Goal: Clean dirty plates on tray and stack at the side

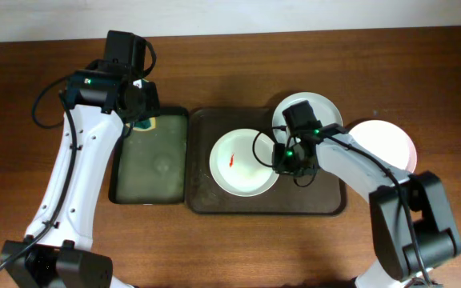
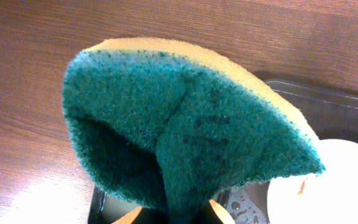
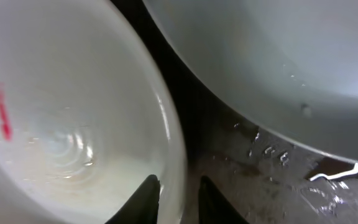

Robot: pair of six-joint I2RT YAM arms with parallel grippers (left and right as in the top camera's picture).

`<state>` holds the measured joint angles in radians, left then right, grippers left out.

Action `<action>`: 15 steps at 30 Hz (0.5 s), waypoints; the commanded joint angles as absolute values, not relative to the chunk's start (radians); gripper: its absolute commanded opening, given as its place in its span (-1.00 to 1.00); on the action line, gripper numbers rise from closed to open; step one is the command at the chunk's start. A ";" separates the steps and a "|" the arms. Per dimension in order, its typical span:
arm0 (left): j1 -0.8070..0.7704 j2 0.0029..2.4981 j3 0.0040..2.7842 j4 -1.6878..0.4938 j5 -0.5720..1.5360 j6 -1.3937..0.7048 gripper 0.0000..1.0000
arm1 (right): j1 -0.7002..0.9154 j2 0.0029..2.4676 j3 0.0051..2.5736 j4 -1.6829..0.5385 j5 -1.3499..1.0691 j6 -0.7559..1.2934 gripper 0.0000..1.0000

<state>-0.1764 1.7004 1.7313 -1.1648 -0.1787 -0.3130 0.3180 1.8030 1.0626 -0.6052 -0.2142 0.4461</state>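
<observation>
From above, the left gripper hangs over the far corner of the smaller tray with the greenish floor, clenched on a sponge. Beside it lies the large brown tray, and on it a smeared plate with a red streak left of its middle. A second plate sits at the tray's far right corner, partly over the rim. A third plate rests on the table just right of the tray. The right gripper is down at the smeared plate's right edge. The left wrist view is filled by the sponge, green scouring face toward us with a yellow back, folded where the fingers pinch it at the bottom. Past it are wood and a plate's edge. From the right wrist, the two fingers straddle the smeared plate's rim, one inside and one outside, still closing on it as far as I can see. The second plate looms above the wet tray floor.
</observation>
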 commanded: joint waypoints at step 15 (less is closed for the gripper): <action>-0.188 1.746 1.790 -1.169 -0.082 -0.163 -1.00 | 0.321 1.808 1.059 -0.564 -0.307 0.446 -0.92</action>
